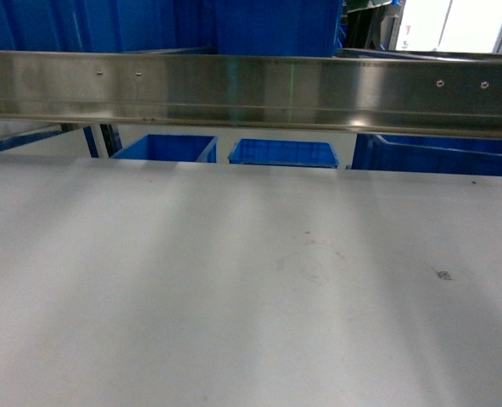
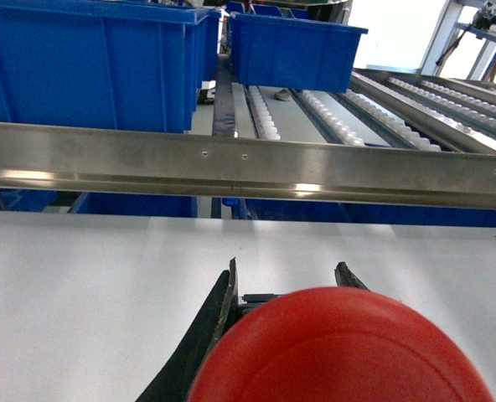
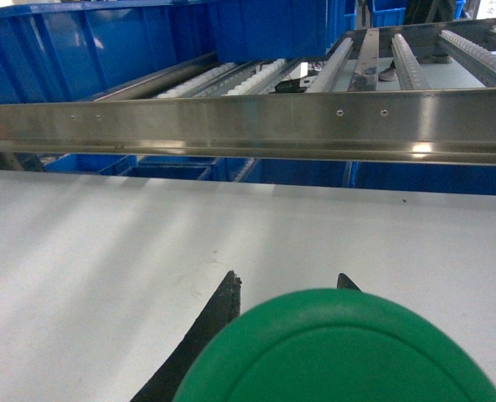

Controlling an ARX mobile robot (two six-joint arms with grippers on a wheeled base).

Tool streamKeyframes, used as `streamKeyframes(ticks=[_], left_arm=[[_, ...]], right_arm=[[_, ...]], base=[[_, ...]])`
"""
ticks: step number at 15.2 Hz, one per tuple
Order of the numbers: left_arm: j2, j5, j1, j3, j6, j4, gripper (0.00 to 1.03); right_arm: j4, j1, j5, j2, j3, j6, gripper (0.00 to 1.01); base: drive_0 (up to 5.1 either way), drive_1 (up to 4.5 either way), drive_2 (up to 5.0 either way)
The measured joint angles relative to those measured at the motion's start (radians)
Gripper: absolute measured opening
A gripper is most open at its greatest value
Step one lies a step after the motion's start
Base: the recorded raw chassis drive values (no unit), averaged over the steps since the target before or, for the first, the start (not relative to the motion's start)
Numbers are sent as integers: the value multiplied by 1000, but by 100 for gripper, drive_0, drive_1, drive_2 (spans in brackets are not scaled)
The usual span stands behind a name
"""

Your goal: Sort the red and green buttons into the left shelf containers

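- Pale grey worktop (image 1: 234,297) runs up to a steel rail (image 1: 251,89), with blue bins on roller tracks behind and below it; neither arm shows in the head view.
- Left fingers (image 2: 231,310) are closed on the red button (image 2: 348,352): its cap fills the bottom of the left wrist view, dark tips flanking it above the worktop.
- Right fingers (image 3: 227,306) likewise clamp the green button (image 3: 340,347), cap towards the camera.
- Grip points lie hidden under each cap, so I cannot tell how deep the hold is; a shallow pinch on a smooth collar could let a button slip during the reach.
- Rail stands between both hands and the left shelf containers (image 2: 89,67); a low approach would likely knock a cap against it.
- Release short of the rim probably drops a button among the rollers (image 2: 348,117).
- Two bins sit close; colours could go into the wrong one.
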Motion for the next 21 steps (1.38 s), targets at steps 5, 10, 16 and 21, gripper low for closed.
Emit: streamKeyframes(ticks=[5,10,16,21], left_arm=[[-2,2,0,0,0,1,27],[0,2,-1,0,0,-2,27],[0,1,0,0,0,-1,27],[0,1,0,0,0,0,27]], right_arm=[[2,0,0,-2,0,0,27],[0,0,0,0,0,0,27],[0,0,0,0,0,0,27],[0,0,0,0,0,0,27]], base=[[-495,248,248],[-486,305,193],[-498,247,247],[-499,246,246]])
